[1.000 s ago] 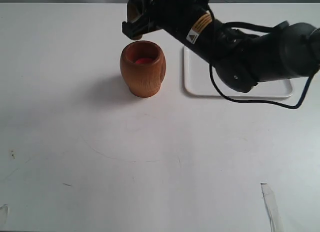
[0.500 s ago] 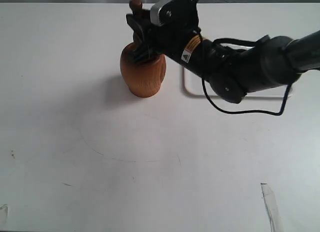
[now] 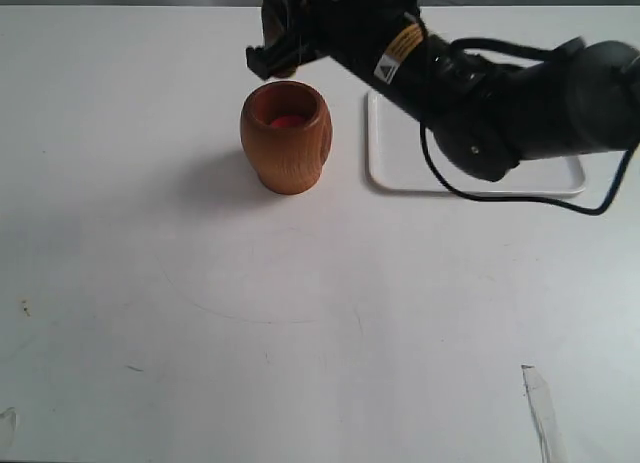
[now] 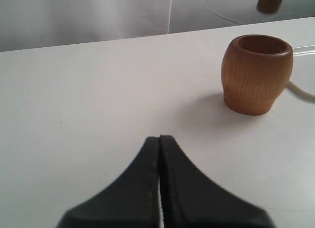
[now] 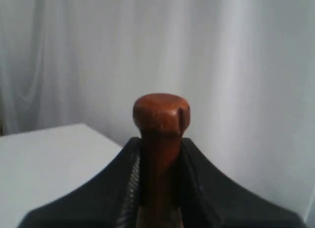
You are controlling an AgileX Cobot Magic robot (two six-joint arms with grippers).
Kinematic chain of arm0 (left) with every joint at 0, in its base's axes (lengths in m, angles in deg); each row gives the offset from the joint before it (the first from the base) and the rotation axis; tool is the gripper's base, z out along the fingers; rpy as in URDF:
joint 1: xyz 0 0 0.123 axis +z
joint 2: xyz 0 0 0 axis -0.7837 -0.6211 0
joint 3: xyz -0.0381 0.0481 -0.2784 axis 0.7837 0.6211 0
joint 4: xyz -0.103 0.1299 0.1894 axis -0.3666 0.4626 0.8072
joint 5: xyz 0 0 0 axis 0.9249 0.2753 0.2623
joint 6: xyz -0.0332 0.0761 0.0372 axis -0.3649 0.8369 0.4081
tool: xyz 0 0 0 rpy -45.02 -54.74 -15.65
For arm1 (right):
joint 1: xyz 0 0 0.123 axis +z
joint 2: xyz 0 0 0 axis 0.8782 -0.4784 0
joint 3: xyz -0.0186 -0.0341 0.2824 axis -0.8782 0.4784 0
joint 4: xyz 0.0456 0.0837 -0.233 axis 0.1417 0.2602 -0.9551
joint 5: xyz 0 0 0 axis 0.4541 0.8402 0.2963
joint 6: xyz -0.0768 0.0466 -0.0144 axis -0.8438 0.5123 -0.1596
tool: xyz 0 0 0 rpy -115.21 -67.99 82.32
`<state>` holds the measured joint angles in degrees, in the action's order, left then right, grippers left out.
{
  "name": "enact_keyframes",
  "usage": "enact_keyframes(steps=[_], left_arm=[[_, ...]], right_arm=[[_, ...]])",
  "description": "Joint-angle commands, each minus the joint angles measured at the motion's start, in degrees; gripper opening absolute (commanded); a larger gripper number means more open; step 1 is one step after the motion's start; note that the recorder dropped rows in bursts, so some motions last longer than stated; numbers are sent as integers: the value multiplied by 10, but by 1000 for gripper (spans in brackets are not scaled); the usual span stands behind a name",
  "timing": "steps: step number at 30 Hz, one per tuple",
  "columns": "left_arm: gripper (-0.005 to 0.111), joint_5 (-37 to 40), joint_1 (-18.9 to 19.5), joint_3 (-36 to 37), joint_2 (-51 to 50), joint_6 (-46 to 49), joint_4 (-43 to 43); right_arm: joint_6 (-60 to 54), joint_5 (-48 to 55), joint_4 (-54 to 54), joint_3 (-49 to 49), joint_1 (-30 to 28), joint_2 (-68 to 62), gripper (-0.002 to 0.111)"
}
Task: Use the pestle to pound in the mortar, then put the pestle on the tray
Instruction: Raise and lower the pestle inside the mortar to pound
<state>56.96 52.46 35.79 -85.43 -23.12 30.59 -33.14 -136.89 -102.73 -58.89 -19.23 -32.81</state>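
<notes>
Both pincers closed, we see: right gripper [image 5: 160,156] clamps the pestle [image 5: 161,114] above the mortar [image 3: 286,138], left gripper [image 4: 159,142] empty, apart from it.

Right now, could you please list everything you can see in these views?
light brown barrel-shaped wooden mortar: one, reddish inside, upright on the table
dark reddish-brown wooden pestle: one, raised above the mortar
glossy white rectangular tray: one, right of the mortar, partly behind the right arm
white table: one, under everything
clear strip: one, near table edge, exterior view's lower right
left end effector: one, black, shut, empty
right end effector: one, black, shut on the pestle
</notes>
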Motion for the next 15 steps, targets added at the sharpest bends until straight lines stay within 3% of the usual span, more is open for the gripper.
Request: enact_keyframes(steps=[1,15], left_arm=[[0,-2,-4,0,1,-5,-4],[0,-2,-4,0,1,-5,-4]], right_arm=[[-12,-13,-22,1,-4,55,0],[21,37,-22,1,-4,-80,0]])
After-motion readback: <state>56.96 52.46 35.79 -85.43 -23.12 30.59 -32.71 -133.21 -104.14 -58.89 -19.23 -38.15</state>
